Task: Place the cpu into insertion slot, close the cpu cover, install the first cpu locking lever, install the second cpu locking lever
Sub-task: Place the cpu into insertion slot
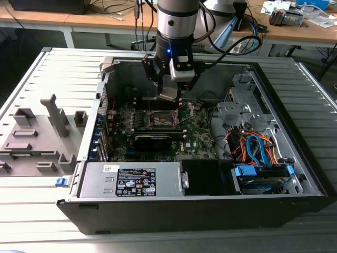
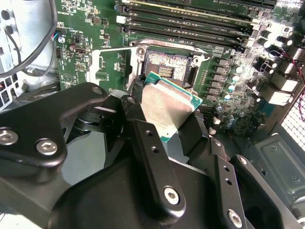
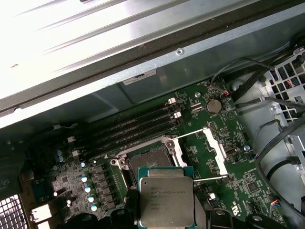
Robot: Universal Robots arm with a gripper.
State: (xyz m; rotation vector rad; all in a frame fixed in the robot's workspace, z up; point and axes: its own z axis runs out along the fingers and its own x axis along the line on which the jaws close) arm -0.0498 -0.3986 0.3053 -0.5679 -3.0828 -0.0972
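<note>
My gripper point(image 1: 169, 93) is shut on the cpu point(image 2: 167, 106), a flat square chip with a silvery top and green edge, clamped by two opposite sides between black fingers point(image 2: 143, 133). It hangs tilted a little above the green board, just short of the insertion slot point(image 2: 167, 67), whose dark centre lies bare. In the first wrist view the cpu point(image 3: 167, 200) overlaps the near rim of the insertion slot point(image 3: 150, 160). The cpu cover point(image 3: 215, 150), a thin silvery frame, is swung open beside the socket. In the exterior view the insertion slot point(image 1: 161, 119) lies just below the held chip.
Long black memory slots point(image 3: 128, 129) run beside the socket. The open case has a metal wall point(image 3: 143, 57) behind the board, loose cables point(image 3: 271, 143), a drive cage with orange and blue cables point(image 1: 258, 150) and a power supply point(image 1: 131, 179). Grey fixtures point(image 1: 37, 132) stand on the table at the exterior view's left.
</note>
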